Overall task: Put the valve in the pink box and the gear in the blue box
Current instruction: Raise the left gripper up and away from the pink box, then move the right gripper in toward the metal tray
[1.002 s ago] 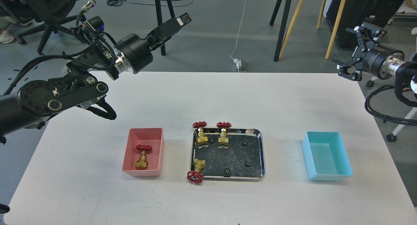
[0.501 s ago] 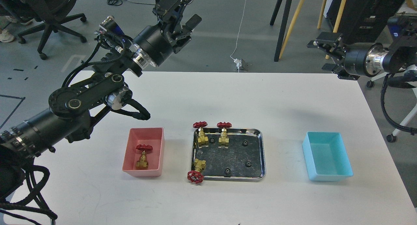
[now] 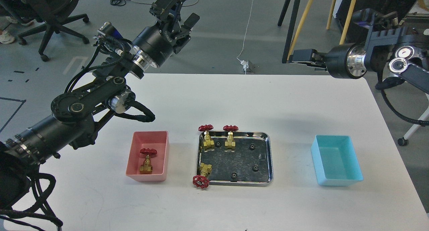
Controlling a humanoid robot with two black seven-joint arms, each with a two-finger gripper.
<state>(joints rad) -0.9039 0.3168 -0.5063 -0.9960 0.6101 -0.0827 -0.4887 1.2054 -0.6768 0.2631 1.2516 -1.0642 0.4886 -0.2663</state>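
Note:
One brass valve (image 3: 146, 161) with a red handwheel stands in the pink box (image 3: 146, 177) at front left. Three more valves (image 3: 206, 138) (image 3: 230, 137) (image 3: 202, 176) sit on the left side of the steel tray (image 3: 269, 157), the front one hanging over its corner. Several small black gears (image 3: 251, 146) (image 3: 255, 168) (image 3: 233, 175) (image 3: 218, 144) lie in the tray. The blue box (image 3: 338, 182) at front right is empty. My left gripper (image 3: 178, 9) is open and empty, high beyond the table's far left. My right gripper (image 3: 303, 55) is seen side-on above the far right edge; its fingers cannot be told apart.
The white table (image 3: 214, 100) holds only the two boxes and the tray. Beyond its far edge are stand legs (image 3: 290, 26), an office chair (image 3: 50, 10) and floor cables. My left arm's elbow (image 3: 77, 107) hangs over the table's left part.
My right arm has swung left, its gripper now pointing left over the table's far right edge. My left gripper has shifted slightly left. Valves, gears and boxes have not moved.

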